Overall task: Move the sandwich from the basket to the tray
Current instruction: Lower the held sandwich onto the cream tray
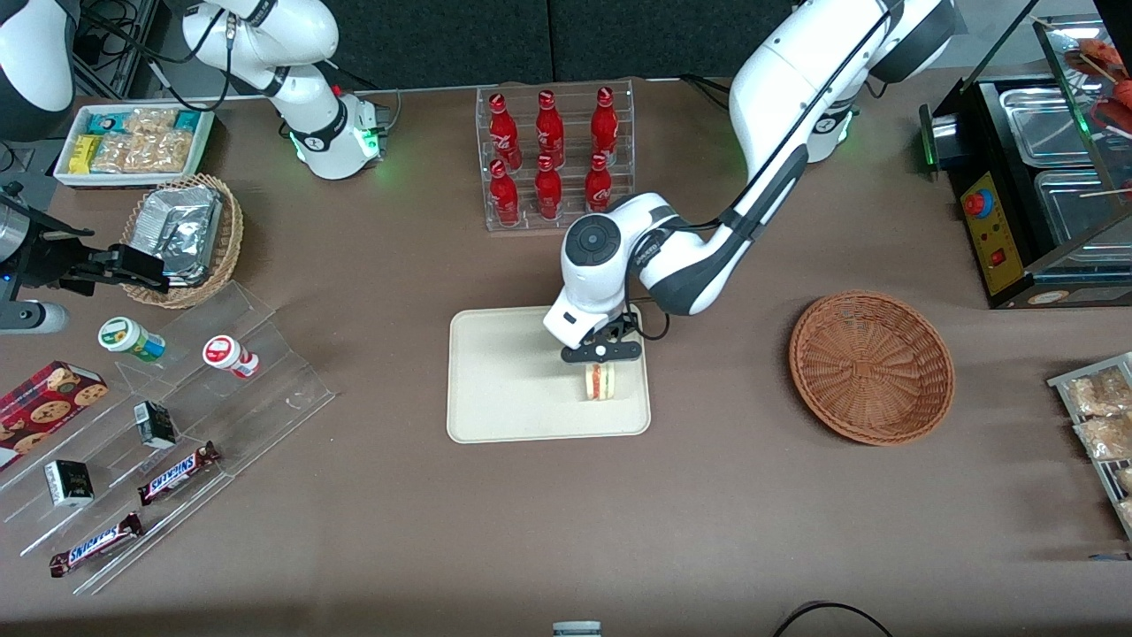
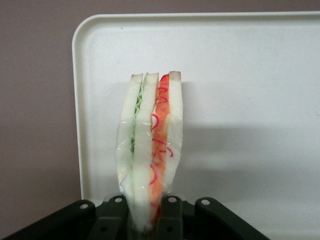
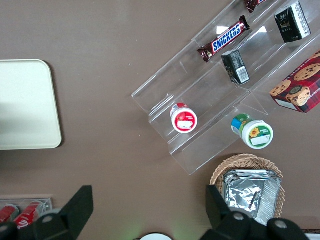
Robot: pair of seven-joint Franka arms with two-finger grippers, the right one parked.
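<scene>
Sandwich (image 2: 150, 150): it hangs thin and tall over your tray (image 1: 495, 389), mid-frame.
Gripper (image 1: 602, 362): clamped on the sandwich.
Risk: let go crooked and it tips over.

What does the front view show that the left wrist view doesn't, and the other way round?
Of the two, only the front view shows the basket, holding nothing, the cola bottles and where the gripper sits over the tray. Only the left wrist view shows the sandwich layers close up, green beside red, with its end between the fingers. Both show the sandwich over the tray.
</scene>
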